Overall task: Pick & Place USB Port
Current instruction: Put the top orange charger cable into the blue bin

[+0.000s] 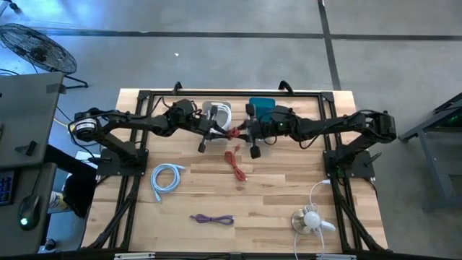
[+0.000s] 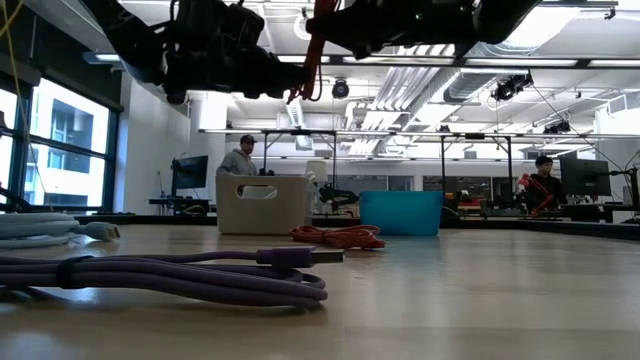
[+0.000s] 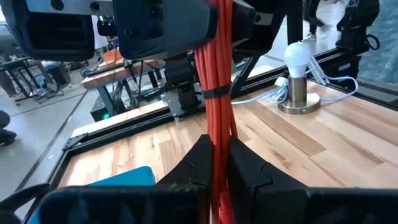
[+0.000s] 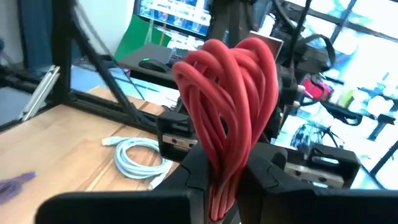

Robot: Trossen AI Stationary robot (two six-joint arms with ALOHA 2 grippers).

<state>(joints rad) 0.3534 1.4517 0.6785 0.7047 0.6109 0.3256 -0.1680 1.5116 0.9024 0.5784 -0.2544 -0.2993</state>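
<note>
A bundled red USB cable (image 1: 232, 133) is held in the air between both grippers over the table's far middle. My left gripper (image 1: 219, 133) comes from the left and is shut on it. My right gripper (image 1: 245, 132) comes from the right and is shut on it too. In the left wrist view the red cable (image 3: 214, 74) runs straight away from my left gripper (image 3: 216, 155), with a black tie around it. In the right wrist view the looped end of the red cable (image 4: 227, 87) stands up from my right gripper (image 4: 221, 180). A second red-orange cable (image 1: 234, 165) lies flat on the table. My left gripper pinches the red bundle between its two fingers, several strands together, just below the black tie (image 3: 214, 93). The strands (image 3: 216, 134) run along the fingers and on to the other gripper. The cable is lifted clear of the table. My right gripper pinches the bundle between its two fingers below the looped end (image 4: 217, 158), several strands together. The loops (image 4: 249, 59) rise past the fingertips. The cable is clear of the table.
A white bin (image 1: 216, 112) and a blue bin (image 1: 263, 108) stand at the far edge behind the grippers. A light-blue cable coil (image 1: 164, 177), a purple cable (image 1: 211, 219) and a white bulb lamp (image 1: 310, 219) with its cord lie nearer. People show in the room beyond.
</note>
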